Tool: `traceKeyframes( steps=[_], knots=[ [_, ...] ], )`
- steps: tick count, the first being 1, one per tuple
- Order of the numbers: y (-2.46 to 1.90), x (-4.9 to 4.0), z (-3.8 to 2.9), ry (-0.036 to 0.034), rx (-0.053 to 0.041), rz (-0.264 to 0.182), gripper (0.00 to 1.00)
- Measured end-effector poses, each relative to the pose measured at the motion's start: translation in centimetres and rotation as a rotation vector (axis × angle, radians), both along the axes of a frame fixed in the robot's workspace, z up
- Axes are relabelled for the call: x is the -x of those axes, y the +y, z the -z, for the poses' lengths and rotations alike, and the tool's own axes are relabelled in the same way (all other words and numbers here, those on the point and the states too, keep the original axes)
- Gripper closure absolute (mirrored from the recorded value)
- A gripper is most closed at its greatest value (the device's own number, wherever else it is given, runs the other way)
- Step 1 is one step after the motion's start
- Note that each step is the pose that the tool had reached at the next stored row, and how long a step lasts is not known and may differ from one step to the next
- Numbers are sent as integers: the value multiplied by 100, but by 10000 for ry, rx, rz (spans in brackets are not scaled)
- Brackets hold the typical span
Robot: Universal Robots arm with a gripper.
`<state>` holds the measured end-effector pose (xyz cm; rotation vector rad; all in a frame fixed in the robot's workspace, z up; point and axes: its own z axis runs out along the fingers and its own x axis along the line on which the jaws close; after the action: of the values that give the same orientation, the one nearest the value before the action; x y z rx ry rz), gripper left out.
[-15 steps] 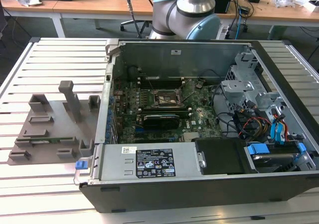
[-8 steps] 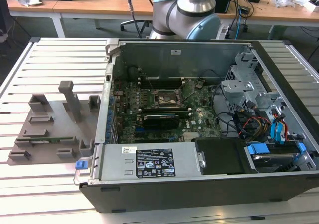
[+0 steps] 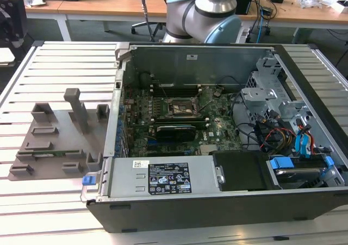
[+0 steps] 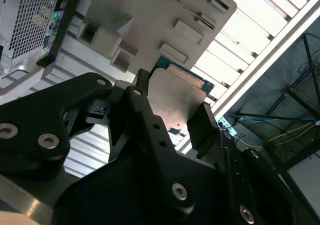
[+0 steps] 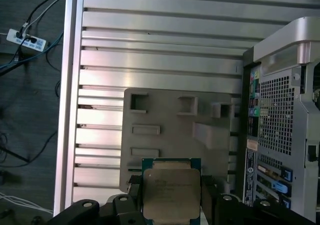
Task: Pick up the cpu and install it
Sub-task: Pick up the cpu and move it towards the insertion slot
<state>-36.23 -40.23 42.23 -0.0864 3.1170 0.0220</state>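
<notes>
The cpu [image 5: 171, 192] is a flat square chip with a pale silver top and a green edge. It sits between the black fingers of my gripper [image 5: 171, 197], one finger against each of two opposite sides. In the second wrist view the cpu [image 4: 176, 97] shows from a slant, with the gripper [image 4: 172, 110] shut on it. The chip hangs well above the grey fixture plate [image 5: 170, 120]. In the exterior view the dark socket frame [image 3: 182, 108] lies on the green motherboard inside the open computer case [image 3: 217, 201].
The grey fixture plate [image 3: 54, 136] with its upright posts lies on the slatted metal table [image 3: 54, 65], at the exterior view's left of the case. The case's rear panel [image 5: 280, 110] stands beside the fixture. Cables and drive cages [image 3: 283, 125] fill the case's other end.
</notes>
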Motion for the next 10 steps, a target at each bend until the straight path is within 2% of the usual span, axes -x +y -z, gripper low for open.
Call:
traceKeyframes(
  steps=[4, 10],
  knots=[
    [0, -172, 56, 3, 0, -1, 45],
    [0, -403, 71, 1, -1, -1, 45]
  ],
)
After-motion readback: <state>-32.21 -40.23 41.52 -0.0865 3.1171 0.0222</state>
